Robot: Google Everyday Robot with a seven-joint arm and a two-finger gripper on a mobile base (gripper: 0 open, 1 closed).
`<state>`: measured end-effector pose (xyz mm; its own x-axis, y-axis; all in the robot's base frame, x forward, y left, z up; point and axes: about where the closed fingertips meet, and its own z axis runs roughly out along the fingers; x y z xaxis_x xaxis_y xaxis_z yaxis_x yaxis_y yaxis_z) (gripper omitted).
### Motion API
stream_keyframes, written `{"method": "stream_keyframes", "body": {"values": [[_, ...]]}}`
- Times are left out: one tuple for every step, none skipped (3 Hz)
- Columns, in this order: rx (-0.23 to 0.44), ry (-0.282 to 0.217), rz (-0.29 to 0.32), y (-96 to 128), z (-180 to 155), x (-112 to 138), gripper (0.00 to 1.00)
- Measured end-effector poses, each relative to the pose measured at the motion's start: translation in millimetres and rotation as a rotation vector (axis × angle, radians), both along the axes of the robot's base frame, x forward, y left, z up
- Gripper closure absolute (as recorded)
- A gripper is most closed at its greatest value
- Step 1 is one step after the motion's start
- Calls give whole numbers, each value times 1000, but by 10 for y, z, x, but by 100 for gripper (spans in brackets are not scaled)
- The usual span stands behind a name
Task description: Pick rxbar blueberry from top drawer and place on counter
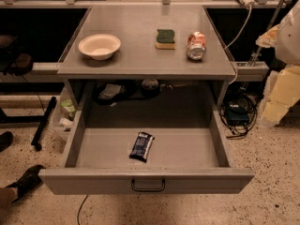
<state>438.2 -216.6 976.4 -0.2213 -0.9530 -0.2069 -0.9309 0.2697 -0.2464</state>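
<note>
1. Currently, in the camera view, the top drawer (93,181) stands pulled right out from under the front edge of the table (136,55), with its dark handle (148,186) centred on the front panel.
2. The rxbar blueberry (141,146) lies flat on the drawer floor, alone, roughly below the middle of the table's front edge. It sits nearer the drawer's front panel than its back, well apart from both side walls. Its long axis runs roughly front to back, slightly slanted.
3. The claw shows at the right edge of this view, wide open and not holding anything. Nothing touches the bar.
4. On the table, a pale bowl (99,46) sits toward the left edge. A green-and-yellow sponge (165,38) lies right of centre, and a can (196,45) is just beside it, near the right edge.
5. Judging by its looks, the bar should be light, thin and a little bendable, with a slick, crinkly wrapper that could slip.
6. The best hold is probably from straight above, across the short width at the bar's middle, one finger on each long side.
7. Because it lies so flat, the fingers would likely need to reach almost to the drawer floor before closing.
8. The stretch along the table's front edge between the bowl and the sponge looks like a fair place to set it down.
</note>
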Motion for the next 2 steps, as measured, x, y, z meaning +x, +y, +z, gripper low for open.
{"method": "stream_keyframes", "body": {"values": [[0,0,0,0,0,0,0],[28,-4,-1,10,-22,25,0]]}}
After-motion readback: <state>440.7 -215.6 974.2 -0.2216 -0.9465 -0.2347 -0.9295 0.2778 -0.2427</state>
